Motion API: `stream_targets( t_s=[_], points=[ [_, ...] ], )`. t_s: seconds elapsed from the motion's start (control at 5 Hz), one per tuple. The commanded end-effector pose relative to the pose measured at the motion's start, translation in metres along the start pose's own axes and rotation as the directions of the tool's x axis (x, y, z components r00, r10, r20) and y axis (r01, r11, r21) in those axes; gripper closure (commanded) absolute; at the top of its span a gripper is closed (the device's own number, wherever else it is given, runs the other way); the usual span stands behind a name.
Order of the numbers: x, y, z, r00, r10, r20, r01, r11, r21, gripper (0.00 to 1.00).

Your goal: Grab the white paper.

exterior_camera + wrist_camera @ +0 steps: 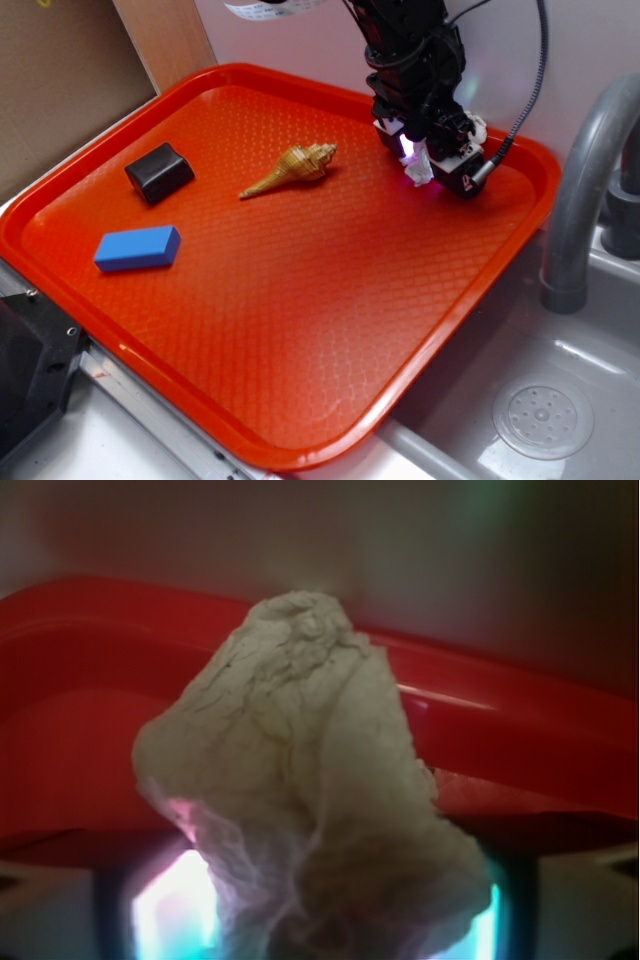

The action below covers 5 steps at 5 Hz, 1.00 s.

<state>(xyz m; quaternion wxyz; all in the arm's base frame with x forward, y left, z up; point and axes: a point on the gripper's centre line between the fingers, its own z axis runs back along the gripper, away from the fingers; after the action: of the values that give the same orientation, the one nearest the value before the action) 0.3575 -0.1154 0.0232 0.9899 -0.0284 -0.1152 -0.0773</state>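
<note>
I see my gripper [420, 160] closed around the white paper [300, 780] at the far right part of the red tray [300, 330], well apart from the seashell [295, 167].

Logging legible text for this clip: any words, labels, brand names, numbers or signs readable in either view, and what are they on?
None can be read in either view.
The orange tray, black block, blue block, seashell and white paper carry no visible print.
The gripper shows no legible marking.
The flat strip at the exterior view's top edge has dark marks too small to read.
</note>
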Motion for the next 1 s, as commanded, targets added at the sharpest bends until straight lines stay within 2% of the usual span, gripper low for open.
stream_targets(
  t_s=[0.0,0.2,0.4,0.6,0.8],
  points=[
    [-0.013,0.004,0.047,0.995,0.061,-0.083,-0.054,0.994,0.090,1.00],
    [-0.033,0.008,0.089,0.985,0.128,-0.118,-0.114,0.986,0.120,1.00],
    [-0.062,-0.003,0.137,0.975,0.192,-0.112,-0.174,0.973,0.153,1.00],
    [-0.084,-0.015,0.166,0.972,0.209,-0.110,-0.193,0.972,0.135,1.00],
    [-0.100,-0.016,0.182,0.968,0.221,-0.119,-0.208,0.972,0.114,1.00]
  ],
)
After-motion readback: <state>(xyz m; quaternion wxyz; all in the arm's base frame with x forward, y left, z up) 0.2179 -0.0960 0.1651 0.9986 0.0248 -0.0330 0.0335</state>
